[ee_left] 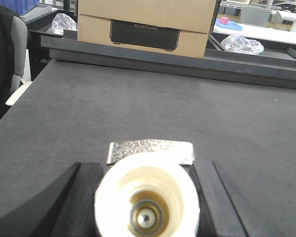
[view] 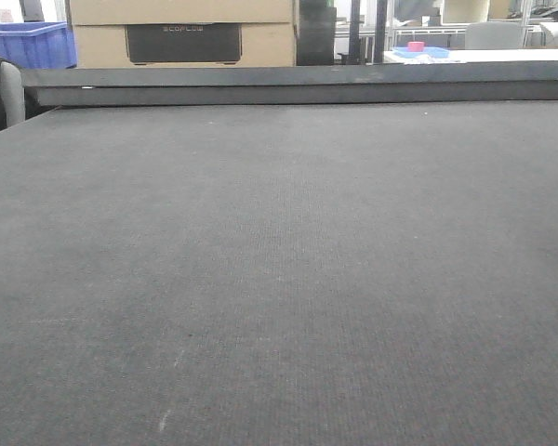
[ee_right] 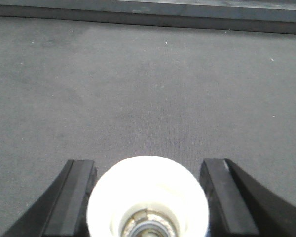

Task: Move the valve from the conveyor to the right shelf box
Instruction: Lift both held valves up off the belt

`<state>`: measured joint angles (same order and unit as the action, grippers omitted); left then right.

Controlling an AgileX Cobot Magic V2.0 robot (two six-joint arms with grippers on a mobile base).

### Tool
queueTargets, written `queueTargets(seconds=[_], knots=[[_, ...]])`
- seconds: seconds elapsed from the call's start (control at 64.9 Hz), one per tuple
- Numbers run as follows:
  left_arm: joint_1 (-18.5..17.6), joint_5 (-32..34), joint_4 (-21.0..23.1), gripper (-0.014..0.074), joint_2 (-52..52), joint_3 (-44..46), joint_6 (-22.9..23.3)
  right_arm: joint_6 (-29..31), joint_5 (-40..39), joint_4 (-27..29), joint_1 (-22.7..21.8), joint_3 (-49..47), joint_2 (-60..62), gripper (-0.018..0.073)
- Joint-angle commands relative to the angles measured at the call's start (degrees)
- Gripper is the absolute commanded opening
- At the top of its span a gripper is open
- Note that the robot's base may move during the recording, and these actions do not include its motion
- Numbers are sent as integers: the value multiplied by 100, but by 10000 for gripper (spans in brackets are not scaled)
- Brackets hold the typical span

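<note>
the left tool [ee_left: 147, 167] is closed on the valve [ee_left: 147, 200], its black fingers [ee_left: 86, 197] pressed to either side of the cream round body, and a speckled metal tab [ee_left: 150, 151] pokes out past the tips. the right tool [ee_right: 148, 164] brackets a white piece [ee_right: 148, 197] of the same round sort, but i cannot tell whether it is clamped or merely flanked, since the contact falls at the frame edge. the hold on the valve looks like the weak spot: smooth curved plastic between flat fingers could roll or slide out in a quick swing, and the tab could snag on a box wall at the drop. both tools are well clear of the conveyor [view: 279, 279], but a dipped wrist might scrape the weave. the dark rail [view: 298, 88] at its far edge stands proud enough to clip. a carton [ee_left: 148, 19] stands beyond the rail. the shelf box shows in no view, so its clearance cannot be judged.
</note>
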<state>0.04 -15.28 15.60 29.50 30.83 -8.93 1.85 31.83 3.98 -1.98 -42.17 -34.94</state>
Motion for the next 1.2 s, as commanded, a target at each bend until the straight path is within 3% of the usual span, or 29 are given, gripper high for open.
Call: queueTargets(seconds=[0.0,1.187], knots=[[-35,274,55,-111,-47,50,-8,20,-381,-43,-21,-50,55,-162],[-35,274,55,-111,-47,50,-8,20,-381,-43,-21,-50,81,-162]])
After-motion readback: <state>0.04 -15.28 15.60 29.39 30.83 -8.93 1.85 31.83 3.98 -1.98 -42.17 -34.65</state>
